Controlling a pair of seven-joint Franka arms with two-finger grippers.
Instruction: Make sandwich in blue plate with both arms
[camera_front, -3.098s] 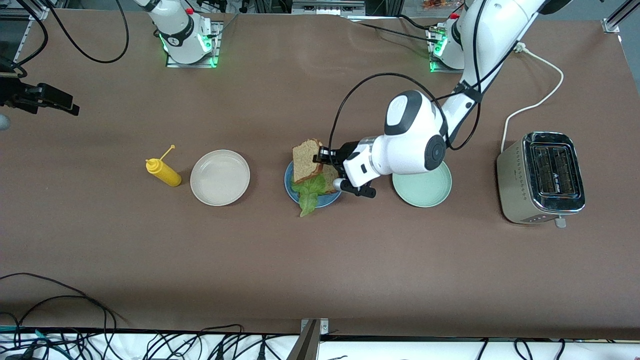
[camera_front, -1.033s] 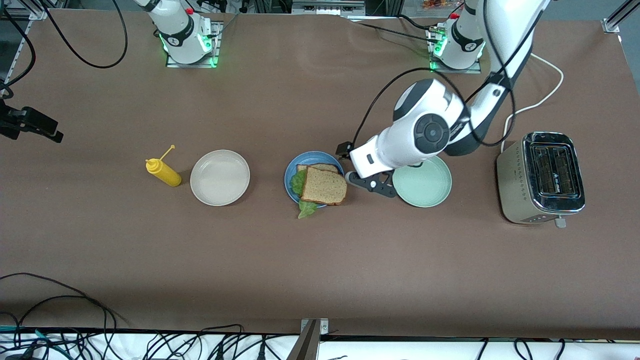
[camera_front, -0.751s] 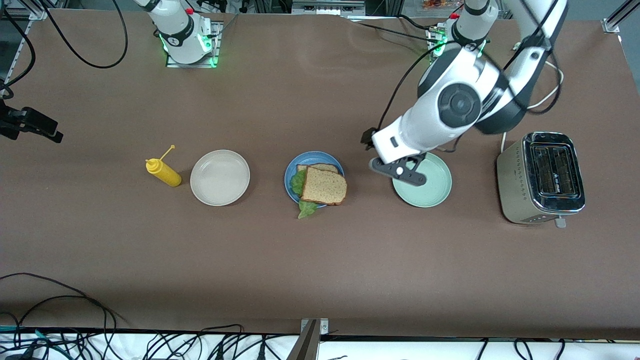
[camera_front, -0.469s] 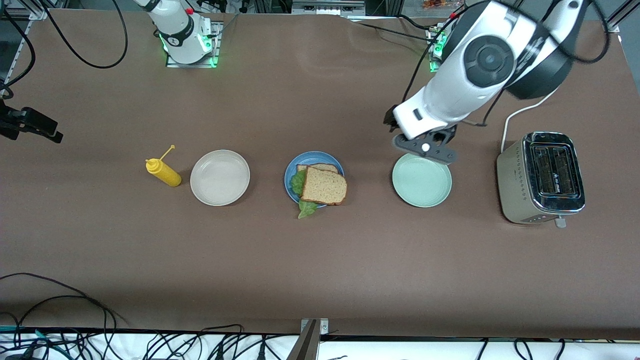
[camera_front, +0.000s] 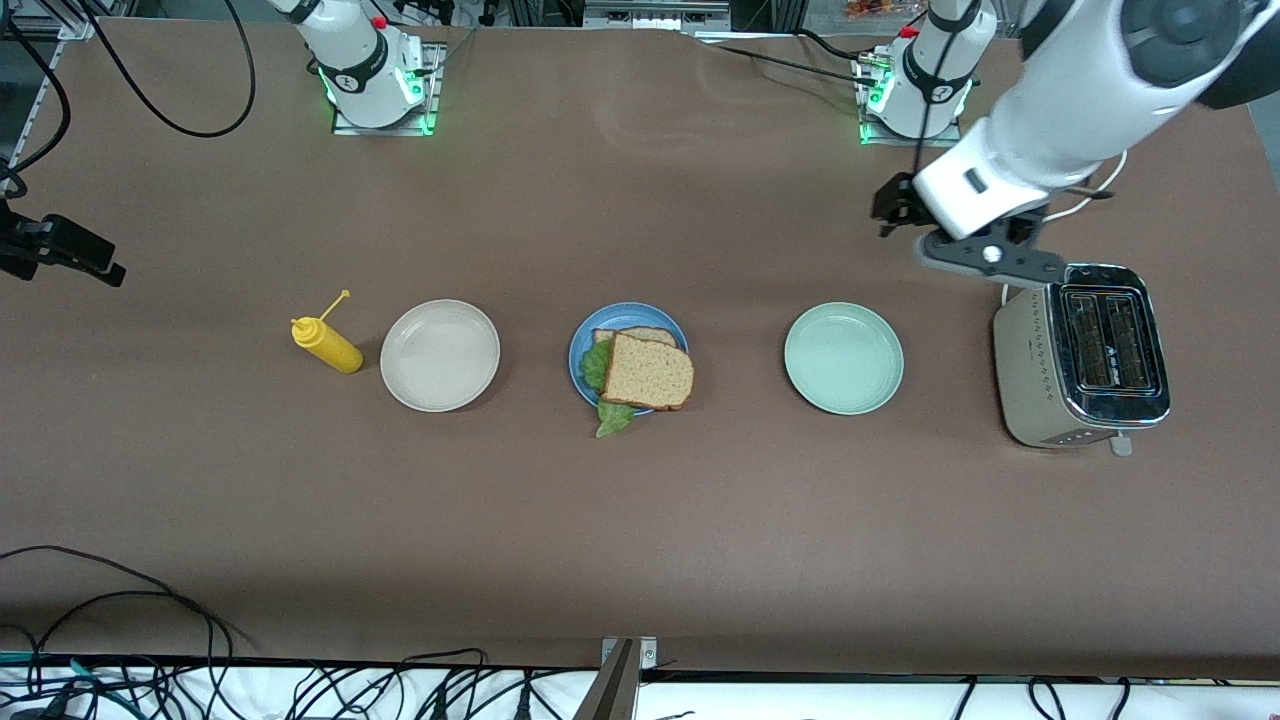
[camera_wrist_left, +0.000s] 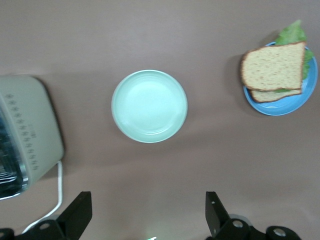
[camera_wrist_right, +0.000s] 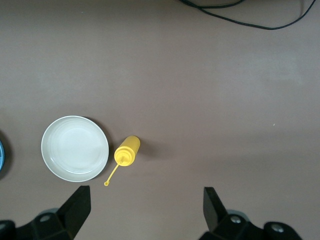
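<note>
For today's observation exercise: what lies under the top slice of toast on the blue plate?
Under the top toast slice a green lettuce leaf sticks out, and a second toast slice shows at one edge, all on the blue plate. The covered middle cannot be seen.

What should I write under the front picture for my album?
Brown toast-and-lettuce sandwich on round blue plate; open left pincer raised beside silver toaster.

Left tool now off sandwich

Brown speckled sandwich with green lettuce — blue plate; pale green plate — yellow bottle.
</note>
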